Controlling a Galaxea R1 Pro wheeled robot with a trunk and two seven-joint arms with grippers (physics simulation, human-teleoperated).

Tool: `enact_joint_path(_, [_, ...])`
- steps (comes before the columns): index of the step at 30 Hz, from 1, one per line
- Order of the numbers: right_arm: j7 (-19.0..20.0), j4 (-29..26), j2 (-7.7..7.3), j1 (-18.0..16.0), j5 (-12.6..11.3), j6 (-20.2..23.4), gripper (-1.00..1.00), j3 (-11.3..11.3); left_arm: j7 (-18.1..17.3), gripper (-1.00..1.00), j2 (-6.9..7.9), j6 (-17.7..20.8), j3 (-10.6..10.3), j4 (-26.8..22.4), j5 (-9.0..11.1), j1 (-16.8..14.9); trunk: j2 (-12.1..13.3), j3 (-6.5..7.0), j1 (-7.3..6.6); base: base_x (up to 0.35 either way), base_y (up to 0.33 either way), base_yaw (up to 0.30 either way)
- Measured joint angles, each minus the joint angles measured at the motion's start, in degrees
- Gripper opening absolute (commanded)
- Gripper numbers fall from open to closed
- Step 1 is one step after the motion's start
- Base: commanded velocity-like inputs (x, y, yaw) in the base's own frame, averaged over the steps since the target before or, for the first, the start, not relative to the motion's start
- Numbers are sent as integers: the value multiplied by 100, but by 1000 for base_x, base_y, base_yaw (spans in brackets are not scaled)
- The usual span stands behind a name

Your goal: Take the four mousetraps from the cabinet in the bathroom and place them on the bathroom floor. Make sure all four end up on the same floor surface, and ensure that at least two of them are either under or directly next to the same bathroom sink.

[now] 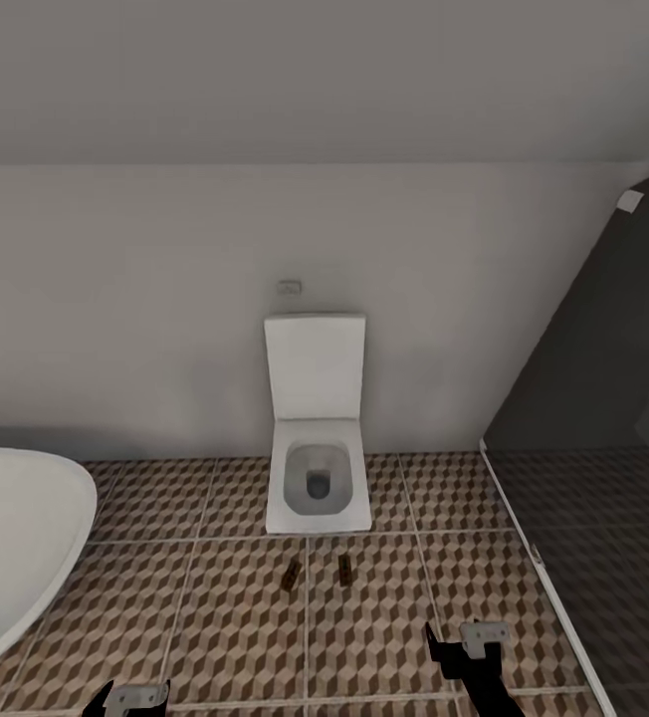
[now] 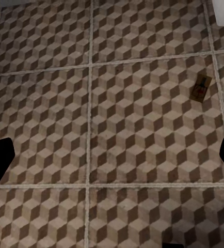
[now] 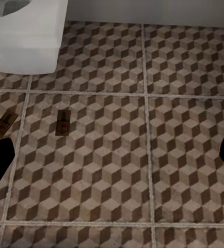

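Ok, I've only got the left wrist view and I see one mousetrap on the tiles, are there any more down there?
Observer: Yes. The head view shows that tilted mousetrap and a second mousetrap beside it, not touching, on the bathroom floor.
Operator: What are they near?
Observer: Both lie just in front of the toilet; a white basin sits off to the robot's left, well away from them.
Operator: Is the right pincer carrying anything?
Observer: No, the right pincer is open, with bare tiles between its fingertips.
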Motion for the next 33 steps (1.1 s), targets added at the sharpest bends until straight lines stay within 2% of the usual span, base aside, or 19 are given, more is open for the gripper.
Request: enact_joint_path(33, [0, 0, -1, 0, 0, -3, 100, -1, 0, 100, 0, 0, 0, 0, 0, -1, 0, 300, 0, 0, 0, 0])
